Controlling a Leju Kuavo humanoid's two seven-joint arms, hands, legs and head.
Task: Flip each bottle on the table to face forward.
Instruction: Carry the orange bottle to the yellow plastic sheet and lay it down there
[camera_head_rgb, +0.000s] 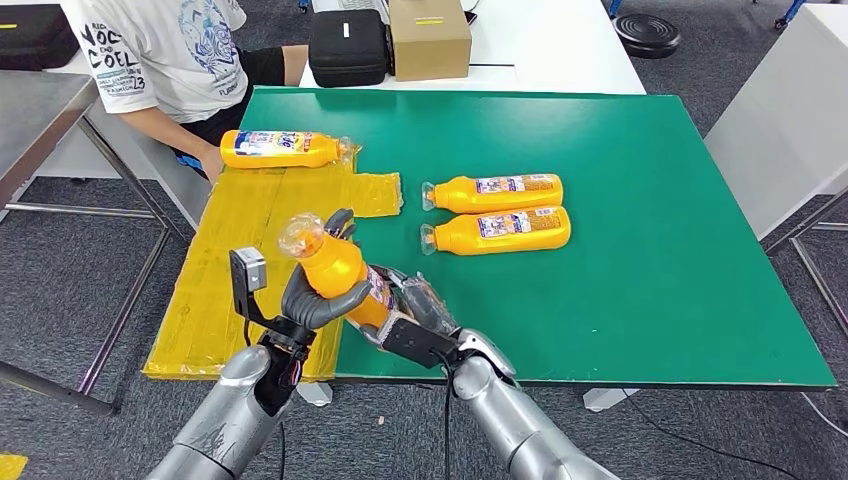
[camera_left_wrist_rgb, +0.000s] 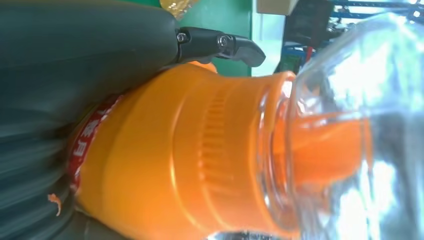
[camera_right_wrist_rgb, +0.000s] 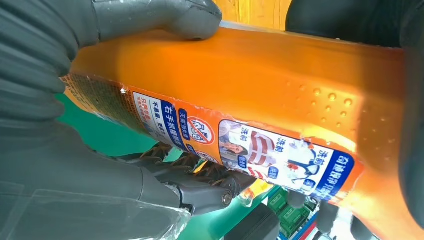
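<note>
The green table (camera_head_rgb: 640, 250) is seen from the head cam, high up, facing fwd and down, fairly far off. An orange bottle (camera_head_rgb: 345, 280) held between both hands is shown v. close by each wrist cam: neck end (camera_left_wrist_rgb: 200, 150) from left, label side (camera_right_wrist_rgb: 260, 110) from right.

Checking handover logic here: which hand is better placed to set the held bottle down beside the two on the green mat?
Right, probably. The right hand grips the held bottle's body and is nearer the two bottles; the left hand holds its neck end.
</note>
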